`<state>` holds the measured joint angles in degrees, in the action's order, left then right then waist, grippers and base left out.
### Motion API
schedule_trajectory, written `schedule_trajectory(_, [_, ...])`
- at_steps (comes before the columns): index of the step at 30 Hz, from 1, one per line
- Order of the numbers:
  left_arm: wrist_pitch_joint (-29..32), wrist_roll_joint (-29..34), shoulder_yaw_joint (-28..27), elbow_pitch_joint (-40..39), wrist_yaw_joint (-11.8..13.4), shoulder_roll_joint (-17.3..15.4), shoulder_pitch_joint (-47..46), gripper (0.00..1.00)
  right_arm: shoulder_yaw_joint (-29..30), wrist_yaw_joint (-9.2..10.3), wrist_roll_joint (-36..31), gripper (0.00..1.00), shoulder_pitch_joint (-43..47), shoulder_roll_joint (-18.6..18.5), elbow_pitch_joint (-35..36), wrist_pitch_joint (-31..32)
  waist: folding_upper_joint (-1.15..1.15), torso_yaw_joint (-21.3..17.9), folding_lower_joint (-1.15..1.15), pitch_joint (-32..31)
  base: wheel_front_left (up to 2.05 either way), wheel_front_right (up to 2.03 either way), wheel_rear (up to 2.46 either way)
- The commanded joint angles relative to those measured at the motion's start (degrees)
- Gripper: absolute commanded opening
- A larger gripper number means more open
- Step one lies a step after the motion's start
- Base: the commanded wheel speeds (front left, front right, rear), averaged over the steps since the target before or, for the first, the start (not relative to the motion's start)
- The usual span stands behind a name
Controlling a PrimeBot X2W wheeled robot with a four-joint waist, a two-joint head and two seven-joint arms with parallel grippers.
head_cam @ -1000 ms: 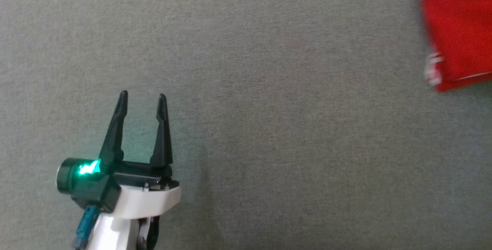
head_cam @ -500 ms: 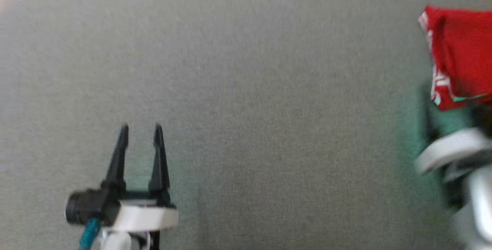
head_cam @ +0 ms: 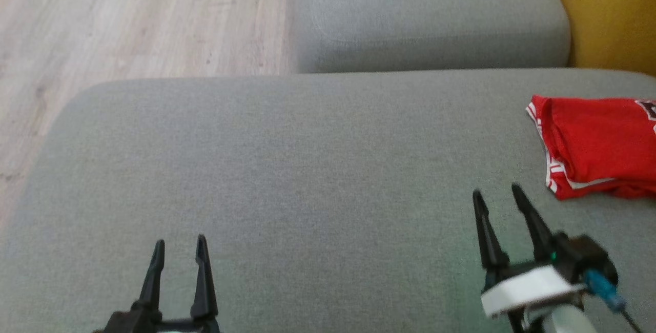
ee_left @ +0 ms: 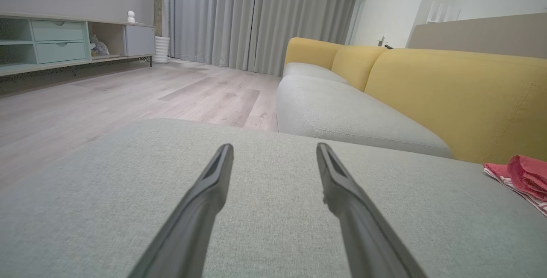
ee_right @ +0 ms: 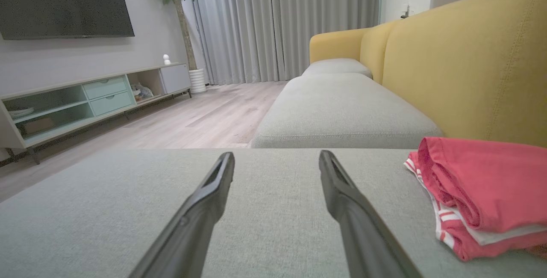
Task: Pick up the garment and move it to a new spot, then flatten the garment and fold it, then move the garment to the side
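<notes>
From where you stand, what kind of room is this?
Most likely a home living room: a yellow-backed sofa with grey cushions, a wall-mounted television above a low cabinet, and floor-length curtains.

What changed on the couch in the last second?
The head camera tipped up, so the whole view shifted. The right pincer has come into view, open and clear of the folded red garment, touching nothing. The left pincer stayed open and empty over the grey cushion; the garment stayed folded at the right.
</notes>
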<state>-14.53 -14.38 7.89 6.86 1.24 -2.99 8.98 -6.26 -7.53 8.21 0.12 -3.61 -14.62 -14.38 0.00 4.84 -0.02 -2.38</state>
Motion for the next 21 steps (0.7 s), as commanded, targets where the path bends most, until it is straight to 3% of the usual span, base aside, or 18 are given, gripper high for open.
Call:
schedule_trajectory(1, [-0.47,0.40,-1.76,-1.88,0.55,0.12,-0.88,1.00,-0.68,0.04,-0.31,1.00,0.83,0.43,2.12,-0.61,0.00,0.46,0.02,-0.99,0.00,0.00,0.00])
schedule_trajectory(21, [-0.47,1.76,-1.77,-0.09,0.75,0.12,-0.37,1.00,-0.25,0.04,2.02,1.00,3.36,0.72,1.99,-0.62,0.00,0.04,0.02,-1.87,0.00,0.00,0.00])
